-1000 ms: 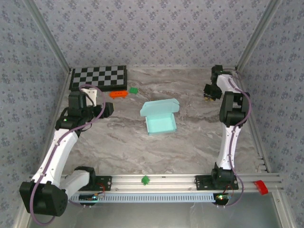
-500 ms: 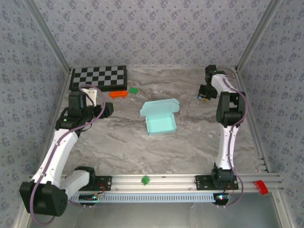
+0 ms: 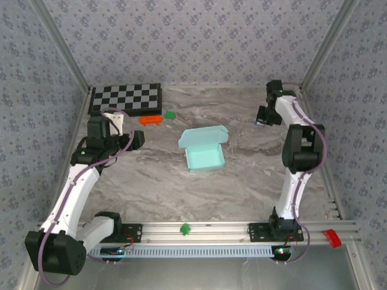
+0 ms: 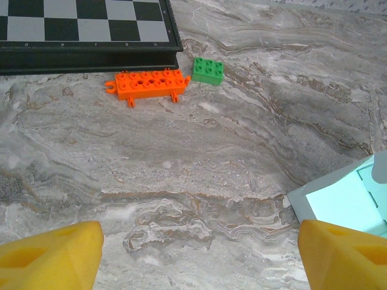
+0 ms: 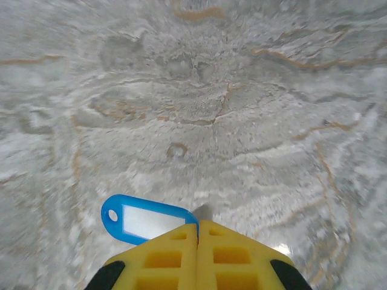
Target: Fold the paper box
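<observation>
Right claw (image 5: 198, 226): fingers pressed flat together, nothing thick between them. A blue key tag (image 5: 145, 219) is held off the table (image 3: 242, 187) with one end pinched in the tips. This claw is at the far right corner, well apart from the paper box (image 3: 204, 151).

Left claw (image 4: 196, 260): wide open and empty, looking across bare table. A corner of the box shows just inside its right fingertip, not touching. An orange brick (image 4: 149, 84) and a green brick (image 4: 208, 69) sit beyond it, along the edge of the checkerboard (image 3: 126, 99).

The box is mid-table. The tray looks formed and the lid flap stands open on the far side.

Step, my read: walls done, lid closure left, and neither claw is on the box.

Next move needs a claw on the far edge of the lid to swing it down over the tray, with the other bracing the tray so the thin card doesn't slide. The left is the closer one.

Pose:
- Left arm: elbow bent, wrist aimed right toward the box.
- Right arm: stretched up the right side, wrist tipped down at the table.
</observation>
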